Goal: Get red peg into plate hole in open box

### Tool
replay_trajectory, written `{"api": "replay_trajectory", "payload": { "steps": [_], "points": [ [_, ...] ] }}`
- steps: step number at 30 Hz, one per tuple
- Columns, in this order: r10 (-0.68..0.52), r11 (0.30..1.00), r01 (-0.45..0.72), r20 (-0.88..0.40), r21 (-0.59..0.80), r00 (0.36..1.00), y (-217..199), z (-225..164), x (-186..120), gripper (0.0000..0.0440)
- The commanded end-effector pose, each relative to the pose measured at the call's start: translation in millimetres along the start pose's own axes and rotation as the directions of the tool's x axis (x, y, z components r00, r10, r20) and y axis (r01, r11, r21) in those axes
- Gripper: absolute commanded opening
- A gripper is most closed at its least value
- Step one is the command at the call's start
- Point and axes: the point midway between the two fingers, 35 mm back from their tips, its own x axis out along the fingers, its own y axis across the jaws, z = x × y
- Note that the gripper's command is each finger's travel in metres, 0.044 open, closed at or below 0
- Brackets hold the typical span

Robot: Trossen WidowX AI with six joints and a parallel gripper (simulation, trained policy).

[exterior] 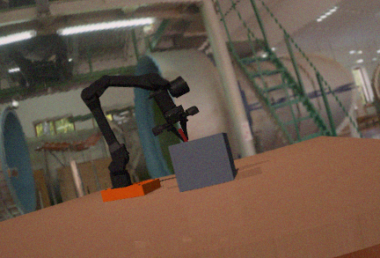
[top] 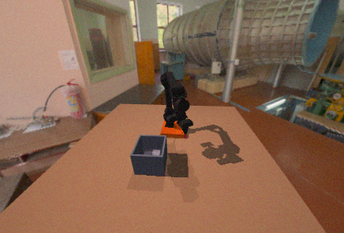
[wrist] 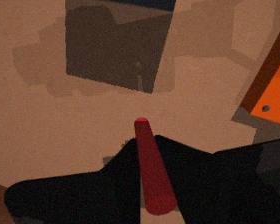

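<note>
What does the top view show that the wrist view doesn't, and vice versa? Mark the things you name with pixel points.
Only top: inside of the open box (top: 149,165) (exterior: 202,162), with a pale patch at the bottom; fire extinguisher (top: 73,102).
Only wrist: most of the red peg's length (wrist: 152,167), between the dark fingers; a round hole in the orange base (wrist: 279,95) (top: 169,133) (exterior: 125,194).
Both: red of the peg, orange base, part of the box.

A slim cylindrical peg (top: 185,137) (exterior: 183,135) (wrist: 153,170) in solid red, a square-walled open box (top: 149,164) (exterior: 203,163) in plain slate blue-grey, a jointed robot arm (top: 169,95) (exterior: 105,122) in black, a flat block-shaped base (top: 173,135) (exterior: 124,194) (wrist: 277,95) in bright orange, and a flat, faintly speckled tabletop (top: 119,210) (exterior: 198,224) (wrist: 36,130) in warm orange-brown.
</note>
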Motion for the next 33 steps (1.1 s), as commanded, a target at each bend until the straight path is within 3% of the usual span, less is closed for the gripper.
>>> {"api": "replay_trajectory", "payload": {
  "steps": [1,13,33],
  "points": [
    [0.04,0.999,-0.04,0.044,-0.003,0.998,7.1,13.8,-21.8,0.0],
    [0.049,0.998,-0.057,0.167,0.039,0.985,10.8,60.3,-56.1,0.0],
    [-0.068,0.988,0.036,0.212,0.149,0.975,0.6,124.7,-57.8,0.0]
  ]
}}
